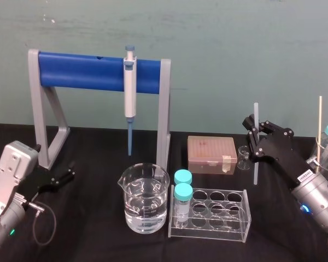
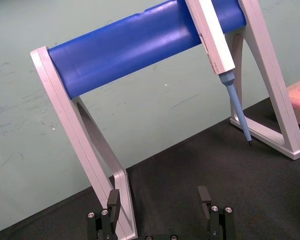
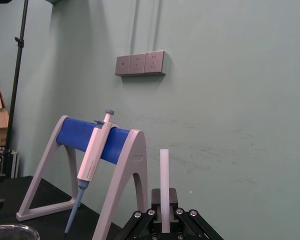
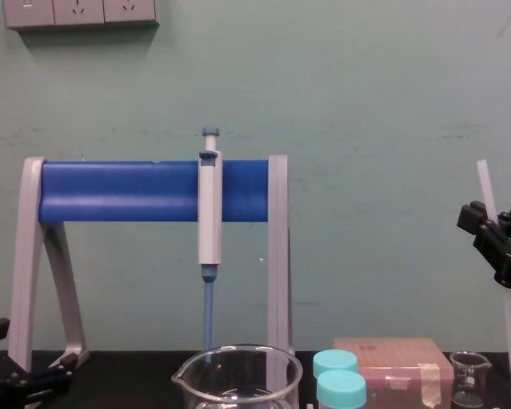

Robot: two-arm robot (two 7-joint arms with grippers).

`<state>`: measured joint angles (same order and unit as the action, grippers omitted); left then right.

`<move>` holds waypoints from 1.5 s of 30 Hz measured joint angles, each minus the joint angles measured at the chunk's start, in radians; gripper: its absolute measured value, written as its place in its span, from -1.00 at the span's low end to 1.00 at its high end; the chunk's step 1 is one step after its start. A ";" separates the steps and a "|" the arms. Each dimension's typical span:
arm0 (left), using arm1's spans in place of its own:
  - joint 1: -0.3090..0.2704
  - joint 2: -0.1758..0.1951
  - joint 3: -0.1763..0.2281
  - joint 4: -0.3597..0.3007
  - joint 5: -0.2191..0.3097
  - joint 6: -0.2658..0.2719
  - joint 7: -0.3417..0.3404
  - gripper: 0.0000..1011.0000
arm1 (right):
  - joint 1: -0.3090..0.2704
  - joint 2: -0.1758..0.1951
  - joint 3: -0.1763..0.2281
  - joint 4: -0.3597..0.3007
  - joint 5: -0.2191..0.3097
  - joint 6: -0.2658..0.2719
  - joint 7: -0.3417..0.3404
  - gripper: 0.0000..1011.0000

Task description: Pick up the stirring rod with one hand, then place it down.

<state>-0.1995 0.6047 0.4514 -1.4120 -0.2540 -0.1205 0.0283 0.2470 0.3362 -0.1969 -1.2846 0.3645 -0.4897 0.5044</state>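
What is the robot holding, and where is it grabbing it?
The right gripper holds the stirring rod upright, pinched a bit above its middle. The left gripper is open and holds nothing.

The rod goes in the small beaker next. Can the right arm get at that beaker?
Probably yes. The right tool holds the rod upright, its lower end close beside the small beaker, nothing between them. The left tool rests far left, open.

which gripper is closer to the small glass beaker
Right. The right gripper, shut on the stirring rod, hangs just beside the small beaker; the left gripper sits far across the table.
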 joint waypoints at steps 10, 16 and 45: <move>0.000 0.000 0.000 0.000 0.000 0.000 0.000 0.98 | 0.000 0.000 0.000 0.000 0.000 0.000 0.000 -0.86; 0.000 0.000 0.000 0.000 0.000 0.000 0.000 0.98 | 0.000 0.000 0.000 0.000 0.000 0.000 0.000 -0.86; 0.000 0.000 0.000 0.000 0.000 0.000 0.000 0.98 | -0.011 -0.005 -0.025 -0.053 0.008 0.007 0.069 -0.86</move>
<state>-0.1996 0.6047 0.4514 -1.4120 -0.2539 -0.1205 0.0283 0.2363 0.3309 -0.2222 -1.3374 0.3726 -0.4830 0.5734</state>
